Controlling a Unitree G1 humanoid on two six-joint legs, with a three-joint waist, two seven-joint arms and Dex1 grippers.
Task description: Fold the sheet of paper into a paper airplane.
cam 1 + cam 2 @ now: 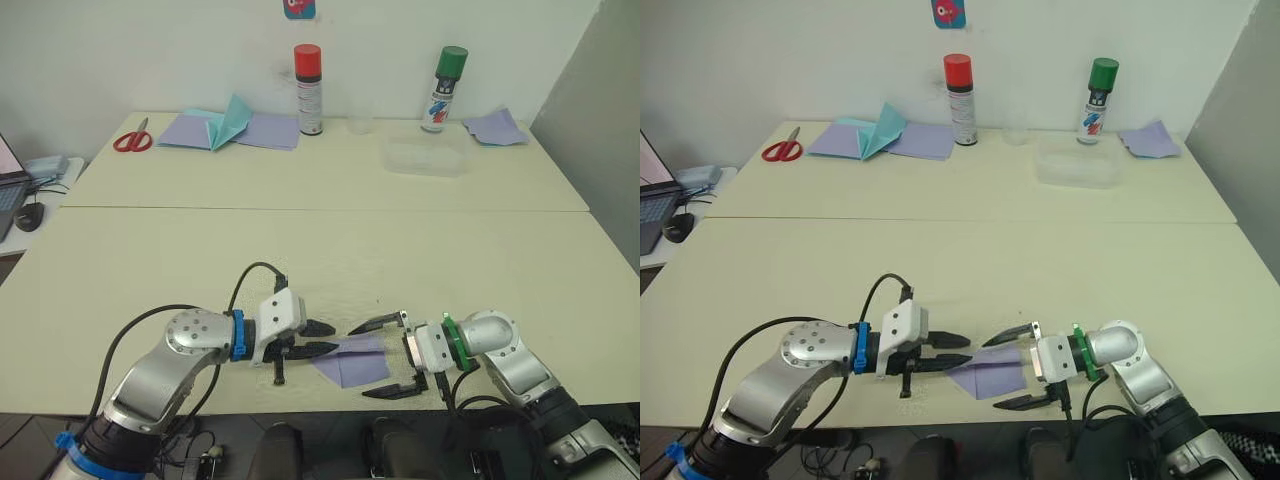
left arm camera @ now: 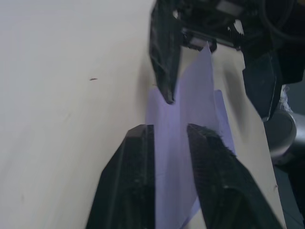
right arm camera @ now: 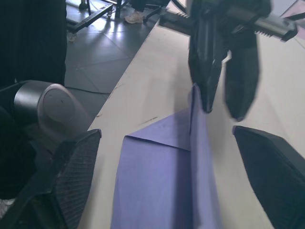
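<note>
Partly folded sheet of paper [image 1: 352, 362] lying at the near edge of the worktop [image 1: 330, 250], about midway along it, one flap raised. Left gripper [image 1: 322, 339] closing on that raised flap, likely to hold the fold standing while the crease is set. Right gripper [image 1: 375, 358] spread wide, holding nothing, straddling the sheet's opposite end, one finger toward the far side, one at the edge, seemingly ready to press or take over
</note>
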